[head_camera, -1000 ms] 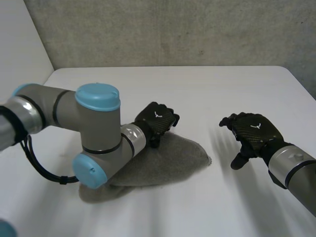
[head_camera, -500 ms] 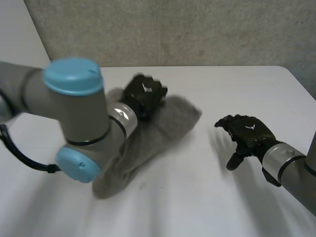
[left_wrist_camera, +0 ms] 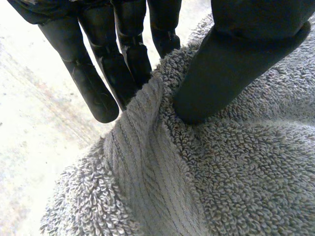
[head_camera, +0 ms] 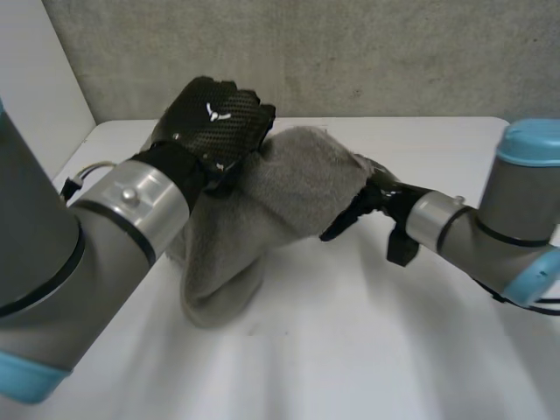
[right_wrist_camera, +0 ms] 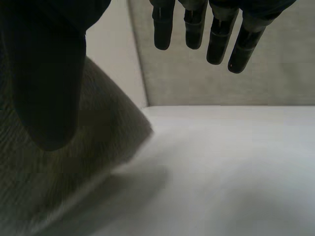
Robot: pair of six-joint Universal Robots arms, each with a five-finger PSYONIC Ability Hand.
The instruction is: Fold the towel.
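Note:
My left hand (head_camera: 214, 122) holds the grey towel (head_camera: 280, 201) up off the white table (head_camera: 350, 350); the towel's lower end still rests on the table. In the left wrist view the thumb (left_wrist_camera: 236, 64) and fingers (left_wrist_camera: 98, 83) pinch a hemmed edge of the towel (left_wrist_camera: 221, 172). My right hand (head_camera: 372, 197) is at the towel's right side, partly behind the cloth. Its fingers (right_wrist_camera: 197, 24) are straight and apart from the thumb (right_wrist_camera: 44, 73), holding nothing. The towel (right_wrist_camera: 74, 162) hangs beside that thumb.
A grey wall (head_camera: 350, 52) runs along the table's far edge, and a white wall (head_camera: 35, 70) stands at the left. The right forearm (head_camera: 472, 232) reaches in low over the table from the right.
My left hand closed on the towel and lifted it from the table, up and towards the back. The right hand swung left from open table to the towel's right side.

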